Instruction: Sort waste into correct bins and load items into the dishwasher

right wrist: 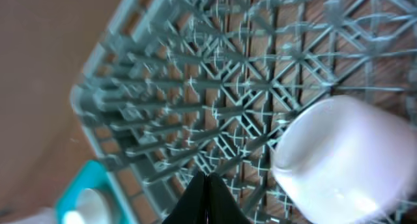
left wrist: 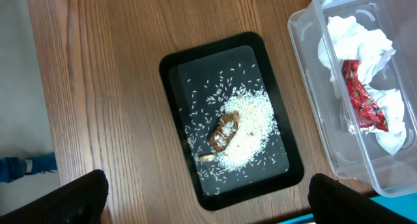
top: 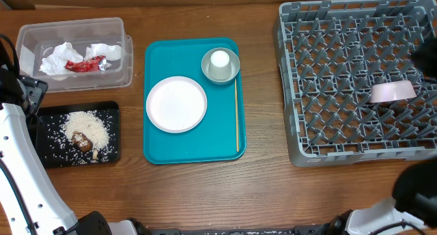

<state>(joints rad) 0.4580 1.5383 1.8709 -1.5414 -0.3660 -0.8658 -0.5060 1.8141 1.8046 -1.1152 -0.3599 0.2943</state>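
Observation:
The clear tub (top: 126, 57) at the back left holds crumpled napkins (top: 61, 56) and a red wrapper (top: 85, 64). In front of it the black tray (top: 113, 108) carries rice (left wrist: 251, 129) and a brown lump (left wrist: 223, 131). My left gripper (left wrist: 208, 208) hangs open over this tray's edge, empty. A white plate (top: 176, 104), a grey bowl (top: 231, 72) with a white cup (top: 220, 59) in it, and a wooden stick (top: 236, 115) lie on the teal tray. The pinkish dish (right wrist: 345, 159) rests in the dishwasher rack (top: 283, 91). My right gripper (right wrist: 207, 185) is shut and empty, beyond and to the right of that dish.
The teal tray (top: 191, 146) sits mid-table between the bins and the rack. Bare wooden table (top: 263, 180) runs along the front and between tray and rack. The left arm's white body (top: 20, 167) fills the front left corner.

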